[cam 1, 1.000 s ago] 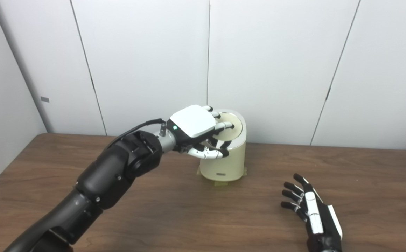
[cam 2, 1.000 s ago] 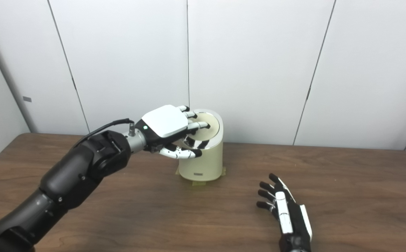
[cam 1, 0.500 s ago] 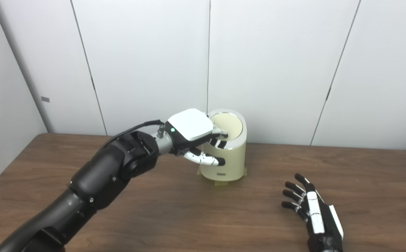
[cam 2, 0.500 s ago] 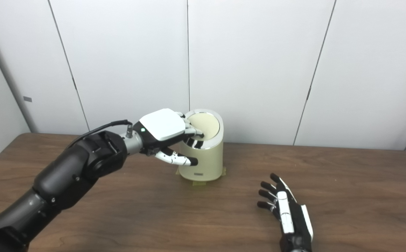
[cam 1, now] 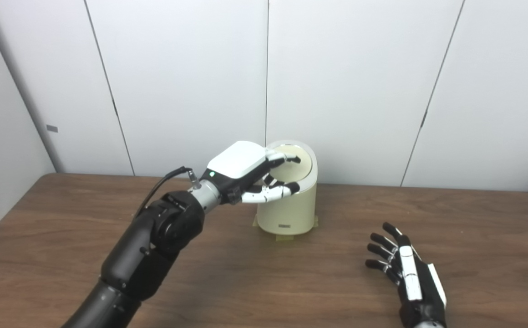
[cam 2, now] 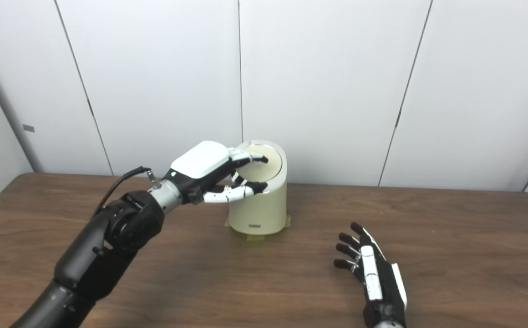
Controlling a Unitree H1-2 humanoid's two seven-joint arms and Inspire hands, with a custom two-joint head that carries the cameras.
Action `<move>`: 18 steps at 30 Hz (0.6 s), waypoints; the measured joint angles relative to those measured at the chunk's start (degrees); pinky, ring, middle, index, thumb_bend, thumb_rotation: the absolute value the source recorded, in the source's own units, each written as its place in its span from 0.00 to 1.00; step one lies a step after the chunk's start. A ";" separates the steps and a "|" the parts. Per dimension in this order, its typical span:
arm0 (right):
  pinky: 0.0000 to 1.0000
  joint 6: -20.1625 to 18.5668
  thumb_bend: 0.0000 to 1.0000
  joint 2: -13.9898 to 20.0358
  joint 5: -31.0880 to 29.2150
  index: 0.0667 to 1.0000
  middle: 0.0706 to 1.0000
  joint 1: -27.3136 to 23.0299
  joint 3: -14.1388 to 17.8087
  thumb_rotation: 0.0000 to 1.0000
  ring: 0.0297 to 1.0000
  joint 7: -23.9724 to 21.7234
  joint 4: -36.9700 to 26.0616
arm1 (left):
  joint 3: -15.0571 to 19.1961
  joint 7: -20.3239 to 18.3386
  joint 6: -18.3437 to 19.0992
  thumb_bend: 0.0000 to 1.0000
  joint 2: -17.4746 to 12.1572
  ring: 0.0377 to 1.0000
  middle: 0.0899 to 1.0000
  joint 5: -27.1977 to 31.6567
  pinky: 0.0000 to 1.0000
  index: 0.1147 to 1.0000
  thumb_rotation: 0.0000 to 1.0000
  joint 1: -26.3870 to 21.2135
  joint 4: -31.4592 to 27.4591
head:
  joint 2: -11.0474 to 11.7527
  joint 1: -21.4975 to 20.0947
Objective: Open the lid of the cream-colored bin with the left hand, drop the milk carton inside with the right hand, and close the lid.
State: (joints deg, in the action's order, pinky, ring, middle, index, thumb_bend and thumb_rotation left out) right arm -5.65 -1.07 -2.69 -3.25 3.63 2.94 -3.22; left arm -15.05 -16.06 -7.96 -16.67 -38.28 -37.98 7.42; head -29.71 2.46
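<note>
Your left hand [cam 1: 246,171] is at the bin [cam 1: 291,205], fingers [cam 1: 286,159] spread over the lid [cam 1: 297,165], thumb at the rim's front edge, gripping nothing that you can be sure of. The lid looks shut. Judging the step as lid work, press squarely and keep the bin from sliding on the table [cam 1: 246,273]. Your right hand [cam 1: 409,278] lies open and empty, well apart. No carton in view. The bin's small front label [cam 1: 285,225] is too small to read.
</note>
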 measured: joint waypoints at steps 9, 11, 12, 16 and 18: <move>0.63 -1.39 0.52 0.34 -0.90 0.80 0.79 0.05 0.04 0.88 0.77 -0.46 -0.79 | 13.05 2.19 14.91 0.39 6.01 0.91 0.89 14.06 0.89 0.90 0.98 11.03 -13.25 | -0.88 -0.17; 0.65 -2.04 0.53 0.41 -1.61 0.80 0.80 0.22 0.18 0.87 0.78 -0.71 -1.35 | 15.32 2.33 18.75 0.38 7.54 0.90 0.89 17.91 0.88 0.91 0.97 15.35 -15.67 | -1.14 -0.26; 0.66 -2.25 0.53 0.40 -1.97 0.80 0.80 0.25 0.24 0.87 0.78 -0.81 -1.55 | 16.63 2.45 20.69 0.39 8.37 0.90 0.89 19.87 0.88 0.92 0.97 17.55 -17.14 | -1.14 -0.26; 0.71 -2.42 0.54 0.57 -3.47 0.82 0.82 0.52 0.46 0.87 0.81 -1.26 -2.12 | 19.85 3.86 25.28 0.38 11.01 0.90 0.90 25.42 0.86 0.93 0.99 24.62 -21.61 | -1.50 -0.53; 0.74 -2.85 0.55 0.77 -3.99 0.82 0.83 0.51 0.47 0.87 0.83 -1.57 -2.55 | 20.97 4.59 26.47 0.35 11.41 0.91 0.91 27.86 0.88 0.94 1.00 26.76 -23.57 | -1.50 -0.53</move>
State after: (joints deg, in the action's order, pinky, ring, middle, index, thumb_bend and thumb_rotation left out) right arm -8.50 -0.31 -6.67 -2.74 4.10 1.36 -5.76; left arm 5.93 -11.47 18.50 -5.27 -10.42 -11.22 -16.16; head -31.20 1.93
